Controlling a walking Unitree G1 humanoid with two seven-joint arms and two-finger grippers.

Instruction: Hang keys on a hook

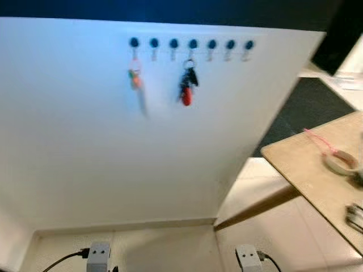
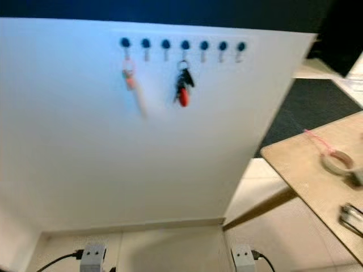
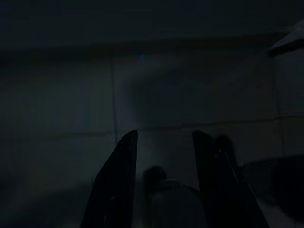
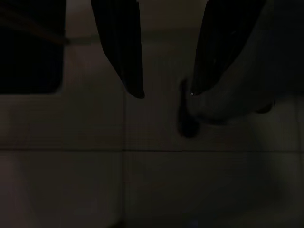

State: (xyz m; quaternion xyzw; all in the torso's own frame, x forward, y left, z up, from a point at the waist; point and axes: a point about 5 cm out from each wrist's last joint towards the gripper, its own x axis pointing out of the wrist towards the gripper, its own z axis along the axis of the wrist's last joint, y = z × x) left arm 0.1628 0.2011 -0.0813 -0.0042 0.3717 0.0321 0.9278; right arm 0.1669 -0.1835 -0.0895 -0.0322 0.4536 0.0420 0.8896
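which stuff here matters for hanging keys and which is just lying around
For the job:
- row of blue hooks on the white board
- key bunch with red fob, on the fourth hook from the left
- key set with orange tag, on the first hook
- left gripper and right gripper, both open, low over the tiled floor

Lying about:
- tape roll on the wooden table
- metal item at the table's edge

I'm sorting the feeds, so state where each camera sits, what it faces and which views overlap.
Left eye view: on the head, facing the white board with its row of hooks.
Right eye view: on the head, same board and red key bunch; both show the wooden table.
Left wrist view: on the left wrist, facing dark floor past the open left claw.
Right wrist view: on the right wrist, dark floor past the open right claw.
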